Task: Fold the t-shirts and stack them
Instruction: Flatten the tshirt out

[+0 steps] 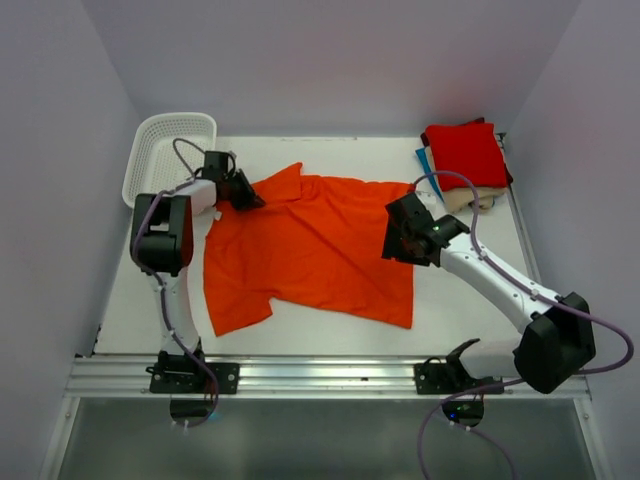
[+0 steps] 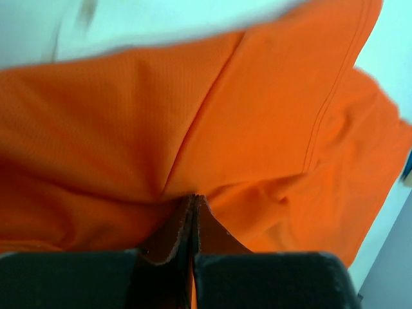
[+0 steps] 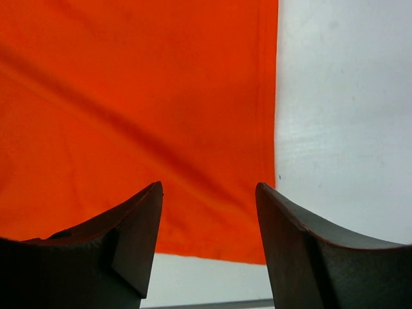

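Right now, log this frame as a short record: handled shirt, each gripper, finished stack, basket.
handled shirt: orange t-shirt, spread out, unfolded
left gripper: jaws shut on the orange t-shirt's far-left edge
right gripper: jaws open over the shirt's right edge, holding nothing
stack: red t-shirt on top, blue t-shirt and beige t-shirt edges beneath, far-right corner
basket: white basket, far-left corner

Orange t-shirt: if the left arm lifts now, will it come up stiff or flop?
Probably flops: the orange t-shirt puckers into creases where the left gripper pinches it. Likely light, being thin cloth lying flat on the table. With the right gripper open above its edge, that side would likely drag.
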Motion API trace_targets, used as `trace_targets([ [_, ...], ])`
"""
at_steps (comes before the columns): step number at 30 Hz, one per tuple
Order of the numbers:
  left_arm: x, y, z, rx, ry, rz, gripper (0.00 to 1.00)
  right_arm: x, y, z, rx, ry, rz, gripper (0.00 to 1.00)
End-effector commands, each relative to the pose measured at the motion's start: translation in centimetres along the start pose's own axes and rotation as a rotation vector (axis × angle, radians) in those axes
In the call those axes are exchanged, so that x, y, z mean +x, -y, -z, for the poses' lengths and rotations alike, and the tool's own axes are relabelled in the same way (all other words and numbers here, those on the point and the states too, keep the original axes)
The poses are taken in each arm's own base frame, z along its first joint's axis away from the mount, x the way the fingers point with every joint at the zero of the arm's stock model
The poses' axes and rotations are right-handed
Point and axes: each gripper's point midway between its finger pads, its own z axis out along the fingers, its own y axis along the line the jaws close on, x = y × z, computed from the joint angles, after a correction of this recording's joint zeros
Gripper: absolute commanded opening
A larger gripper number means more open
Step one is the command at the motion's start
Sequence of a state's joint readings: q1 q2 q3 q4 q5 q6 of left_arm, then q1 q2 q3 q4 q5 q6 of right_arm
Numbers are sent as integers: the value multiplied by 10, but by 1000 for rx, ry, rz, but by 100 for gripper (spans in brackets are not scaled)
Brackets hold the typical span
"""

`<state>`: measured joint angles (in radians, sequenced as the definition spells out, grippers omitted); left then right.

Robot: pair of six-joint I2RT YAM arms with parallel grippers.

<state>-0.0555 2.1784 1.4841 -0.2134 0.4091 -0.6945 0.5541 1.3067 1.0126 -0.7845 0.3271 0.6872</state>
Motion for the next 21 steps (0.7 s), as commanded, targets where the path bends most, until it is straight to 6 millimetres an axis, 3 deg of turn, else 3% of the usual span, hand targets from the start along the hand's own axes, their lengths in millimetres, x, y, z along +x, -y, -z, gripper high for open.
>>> trace_targets([
  [1,16,-8,43,-29,81,8,0,-52,-14,0,-6,127,-20,64],
  [5,32,-10,60,-21,86,-1,0,-70,-26,-9,-51,124,-36,69],
  [7,36,1,68,23,78,-12,0,-73,-30,-12,-69,120,-37,69],
  [10,19,32,81,120,144,-102,0,-72,-35,-21,-98,93,-38,69],
  [11,6,50,85,150,179,-165,5,-72,-36,-26,-96,88,-36,69],
  [15,-16,70,77,151,172,-219,12,-65,-36,-40,-90,54,-24,70],
  [17,-28,80,70,165,165,-231,16,-66,-43,-48,-131,69,-15,65],
  [20,-37,92,58,189,150,-249,18,-67,-56,-65,-206,67,-19,46],
  [21,-38,94,55,189,140,-250,18,-60,-60,-79,-210,34,-17,27],
])
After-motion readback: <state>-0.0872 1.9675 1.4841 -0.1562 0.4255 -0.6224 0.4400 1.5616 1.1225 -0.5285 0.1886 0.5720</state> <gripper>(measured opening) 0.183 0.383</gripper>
